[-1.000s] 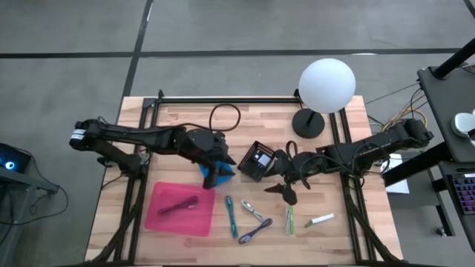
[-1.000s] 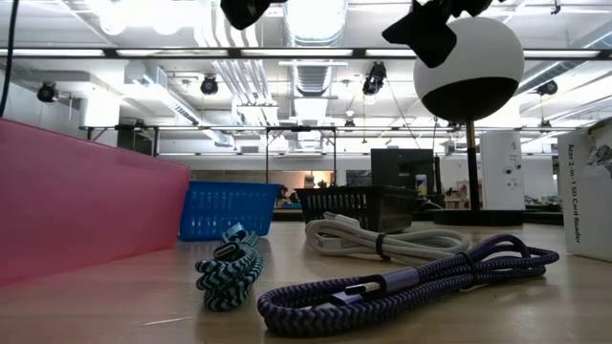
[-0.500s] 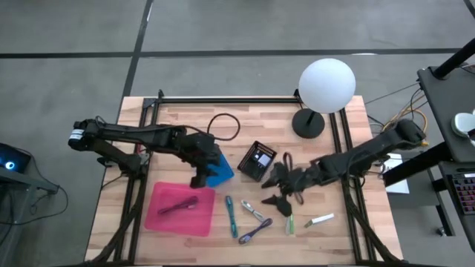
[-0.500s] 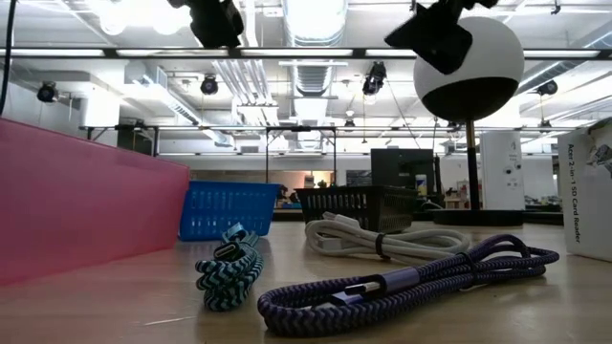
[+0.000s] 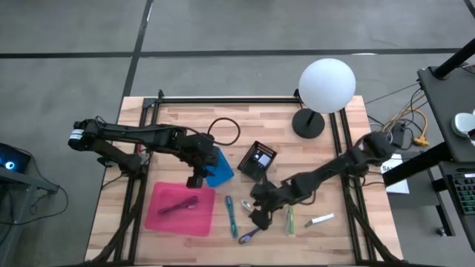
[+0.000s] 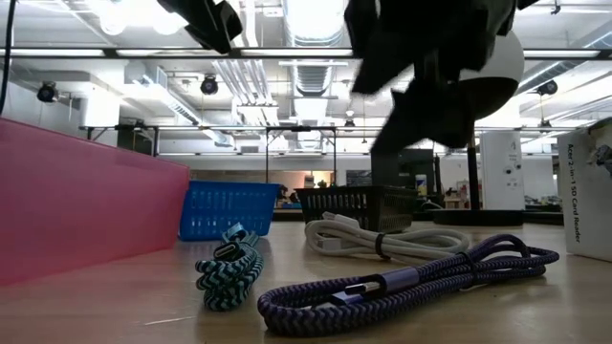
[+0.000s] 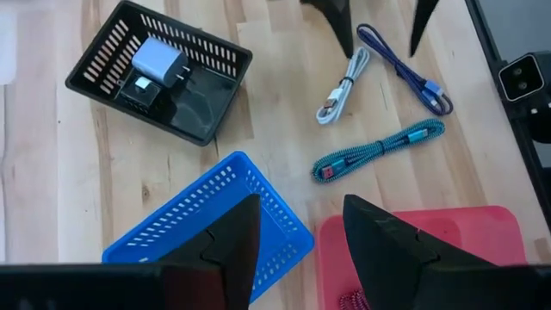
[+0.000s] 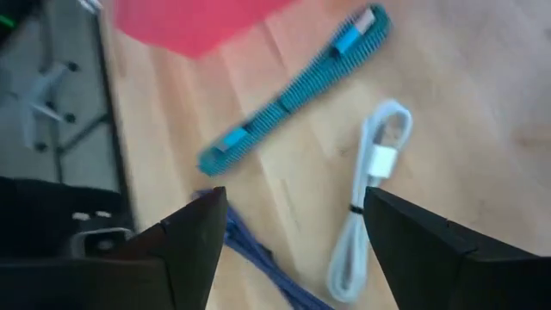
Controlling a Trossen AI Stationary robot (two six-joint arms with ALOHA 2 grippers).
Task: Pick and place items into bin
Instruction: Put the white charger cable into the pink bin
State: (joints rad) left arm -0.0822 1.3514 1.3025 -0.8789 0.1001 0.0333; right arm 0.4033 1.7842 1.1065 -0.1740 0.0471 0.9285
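The surface is pale wood planking, matt. The teal cable looks braided cloth. The blue basket is slotted plastic.

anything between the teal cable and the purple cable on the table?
Only at one end: the white cable lies across the wide end of the gap between the teal cable and the purple cable, clearest in the left wrist view. The right gripper is above them, open.

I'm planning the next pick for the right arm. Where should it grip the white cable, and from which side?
Grip the white cable at its banded middle, coming straight down from above. It lies flat on the table, folded into a narrow bundle, so the right gripper, open above it, could close across the strands. The teal cable lies apart, leaving room for the fingers.
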